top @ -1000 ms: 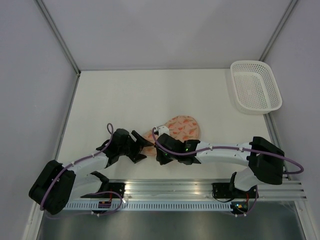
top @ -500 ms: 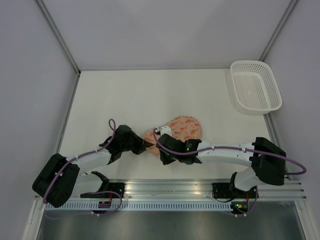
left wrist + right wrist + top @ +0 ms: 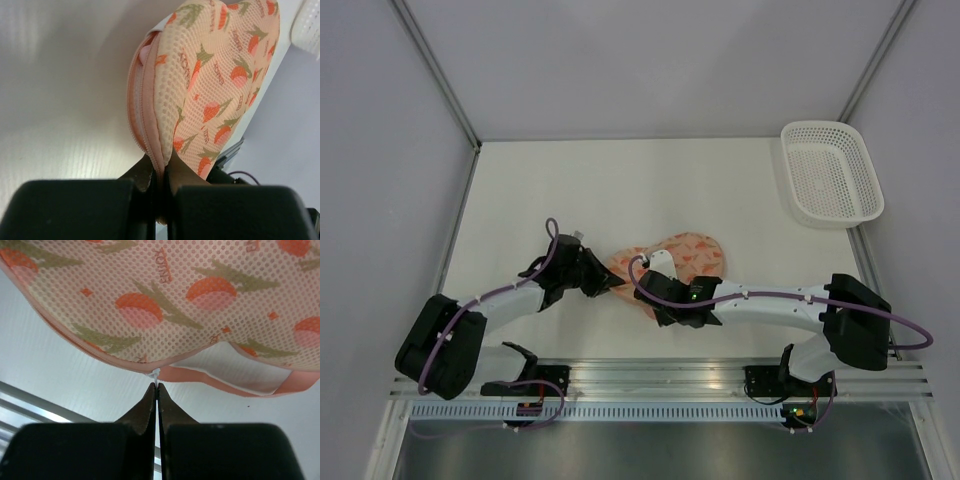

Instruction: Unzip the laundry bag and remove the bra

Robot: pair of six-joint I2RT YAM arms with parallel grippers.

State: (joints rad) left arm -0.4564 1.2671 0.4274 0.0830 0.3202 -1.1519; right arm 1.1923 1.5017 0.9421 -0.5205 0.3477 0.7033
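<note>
A lab test booth: plain white walls [image 3: 660, 60], aluminium mounting rail [image 3: 660, 378].

White zip pull [image 3: 156, 373] in closed gripper [image 3: 157, 387]

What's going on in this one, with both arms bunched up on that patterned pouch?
Both arms are working on the laundry bag near the front of the table. The left gripper is shut on the bag's edge beside the pink zip trim, holding it. The right gripper pinches the small white zip pull. The zip looks only partly open, and no bra is showing yet.
</note>
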